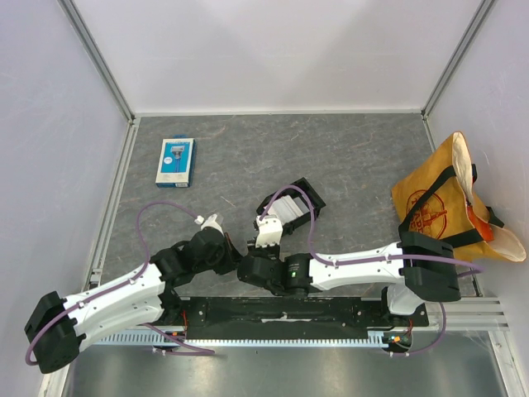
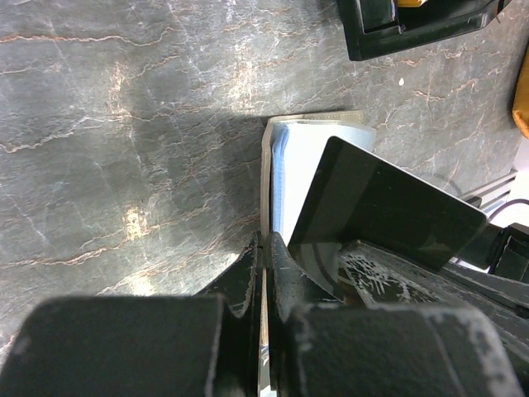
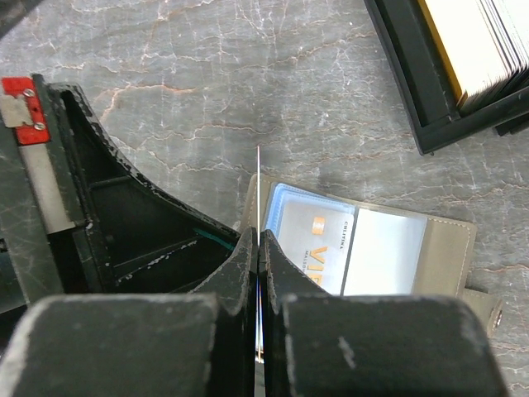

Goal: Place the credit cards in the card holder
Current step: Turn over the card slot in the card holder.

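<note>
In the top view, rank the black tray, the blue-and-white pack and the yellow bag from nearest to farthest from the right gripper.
1. Black tray: just beyond the right gripper, slightly to its right.
2. Blue-and-white pack: farther back, on the left side.
3. Yellow bag: far out at the right edge.
</note>
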Controlling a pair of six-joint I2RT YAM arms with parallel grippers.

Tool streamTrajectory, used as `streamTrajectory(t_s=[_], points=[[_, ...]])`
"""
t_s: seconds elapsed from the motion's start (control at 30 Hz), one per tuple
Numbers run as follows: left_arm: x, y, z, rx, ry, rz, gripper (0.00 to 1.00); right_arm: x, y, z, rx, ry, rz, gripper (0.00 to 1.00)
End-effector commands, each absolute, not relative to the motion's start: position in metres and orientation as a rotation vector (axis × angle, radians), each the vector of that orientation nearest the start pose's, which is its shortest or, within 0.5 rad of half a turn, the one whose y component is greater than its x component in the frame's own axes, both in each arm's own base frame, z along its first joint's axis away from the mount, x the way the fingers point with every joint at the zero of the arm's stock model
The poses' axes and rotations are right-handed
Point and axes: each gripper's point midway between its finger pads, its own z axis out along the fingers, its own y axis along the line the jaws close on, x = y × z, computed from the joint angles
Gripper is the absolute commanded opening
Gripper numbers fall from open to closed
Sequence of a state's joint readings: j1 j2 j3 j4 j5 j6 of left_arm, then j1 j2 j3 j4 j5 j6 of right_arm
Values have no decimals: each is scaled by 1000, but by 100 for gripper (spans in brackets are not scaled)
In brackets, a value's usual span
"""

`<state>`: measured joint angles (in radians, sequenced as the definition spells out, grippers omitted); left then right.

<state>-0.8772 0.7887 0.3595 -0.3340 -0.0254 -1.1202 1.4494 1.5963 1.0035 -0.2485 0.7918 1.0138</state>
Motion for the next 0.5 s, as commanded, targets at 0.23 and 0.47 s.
streamTrajectory(t_s=[0.23,0.47], points=[[141,-217,76,-375,2470,-937,2,153,386,115,-102,2132,437,0],[140,-216,77,-380,2464,-940,2,154,375,110,-134,2142,329,0]])
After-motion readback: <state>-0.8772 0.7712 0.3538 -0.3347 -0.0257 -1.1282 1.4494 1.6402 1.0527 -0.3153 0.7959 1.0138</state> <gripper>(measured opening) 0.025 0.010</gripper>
